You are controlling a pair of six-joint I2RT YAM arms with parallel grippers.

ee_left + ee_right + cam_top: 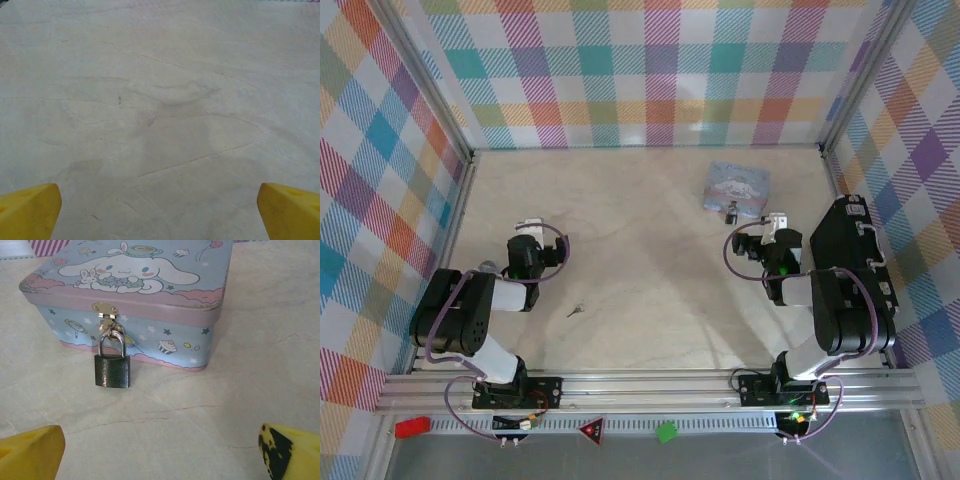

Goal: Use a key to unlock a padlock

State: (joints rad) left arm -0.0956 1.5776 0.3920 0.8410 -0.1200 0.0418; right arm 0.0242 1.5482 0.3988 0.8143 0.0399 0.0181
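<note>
The small dark metal padlock is hanging from the clasp of the light-blue cartoon-printed tin box, facing the right gripper, which is standing spread wide and empty. The tiny silvery key is lying on the pale table near the left gripper — likewise spread, gripping nothing.

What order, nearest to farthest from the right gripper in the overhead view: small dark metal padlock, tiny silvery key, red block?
1. Padlock, just left of it.
2. Key, mid-table, further left.
3. Red block, far-left front rail.
</note>
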